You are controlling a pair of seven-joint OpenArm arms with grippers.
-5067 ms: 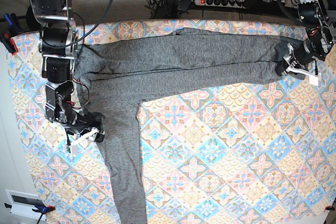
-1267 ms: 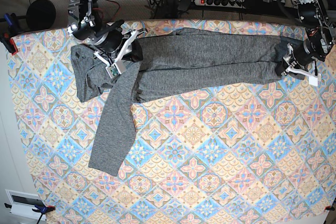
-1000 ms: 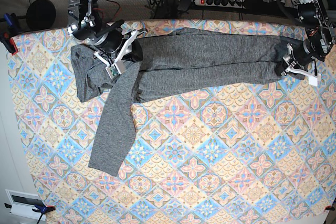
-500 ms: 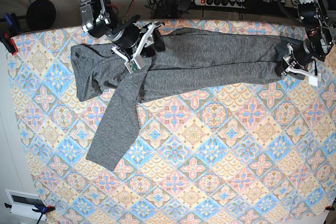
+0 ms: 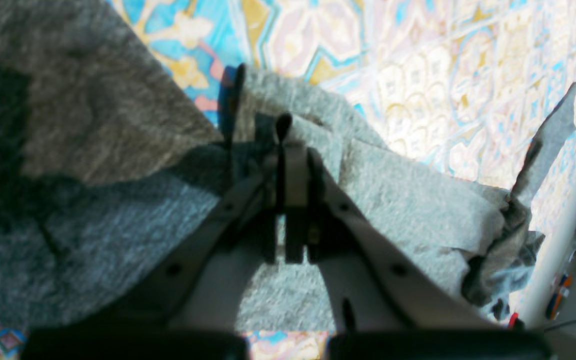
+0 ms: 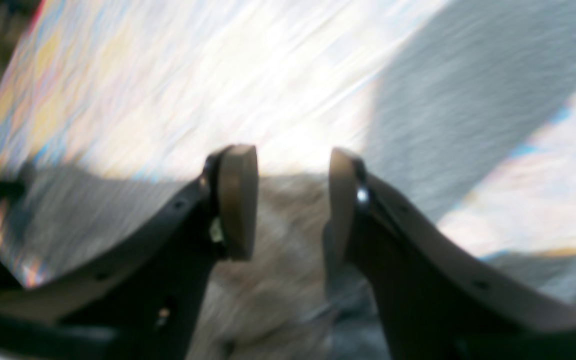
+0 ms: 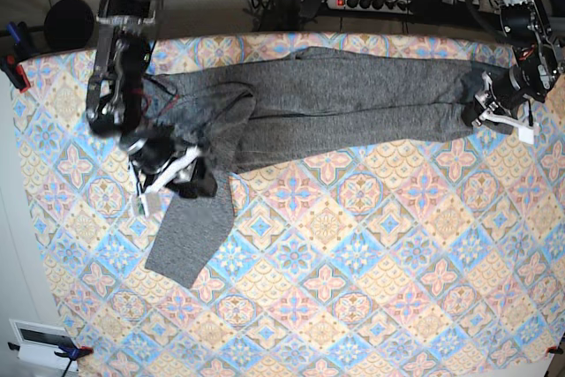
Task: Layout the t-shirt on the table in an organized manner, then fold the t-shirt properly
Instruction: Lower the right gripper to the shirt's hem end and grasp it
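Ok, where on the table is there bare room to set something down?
The table is bare across its whole near half, below the t-shirt and right of the hanging sleeve. It is crowded along the far edge, where the shirt stretches between the right end effector and the left end effector.

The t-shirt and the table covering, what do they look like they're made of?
The t-shirt looks like soft knit fabric, heathered dark grey and matte; the left wrist view shows a fuzzy, flecked weave. The table seems covered by printed cloth in pastel diamond tiles, though smooth vinyl can't be excluded.
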